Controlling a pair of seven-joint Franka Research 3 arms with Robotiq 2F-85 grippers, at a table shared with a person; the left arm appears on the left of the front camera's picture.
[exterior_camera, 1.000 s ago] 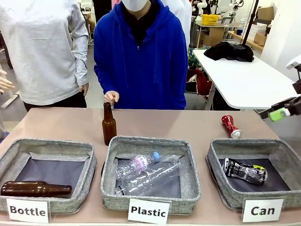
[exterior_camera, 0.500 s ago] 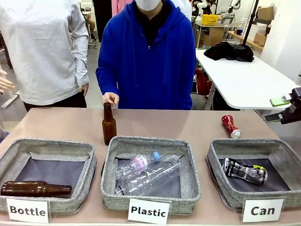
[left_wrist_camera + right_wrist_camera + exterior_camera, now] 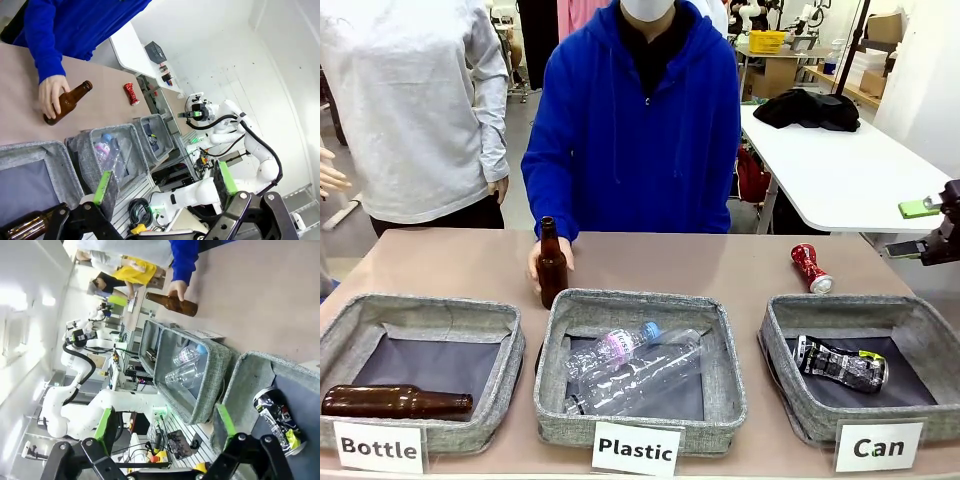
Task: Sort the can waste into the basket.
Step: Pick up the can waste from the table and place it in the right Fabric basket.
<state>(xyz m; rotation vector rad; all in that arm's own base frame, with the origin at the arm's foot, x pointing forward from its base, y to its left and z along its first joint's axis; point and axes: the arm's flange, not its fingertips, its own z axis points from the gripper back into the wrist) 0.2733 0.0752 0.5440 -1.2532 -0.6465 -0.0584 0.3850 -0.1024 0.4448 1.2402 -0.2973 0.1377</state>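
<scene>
Now the right gripper (image 3: 912,230) has drawn back beside the grey woven "Can" basket (image 3: 850,303), wide open and seemingly empty: black crushed can (image 3: 840,362) inside, red pinched can (image 3: 810,268) behind it unsorted.

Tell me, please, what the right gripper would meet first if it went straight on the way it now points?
Probably the Plastic basket with its clear bottles; the right gripper is open, and depth is hard to judge.
</scene>
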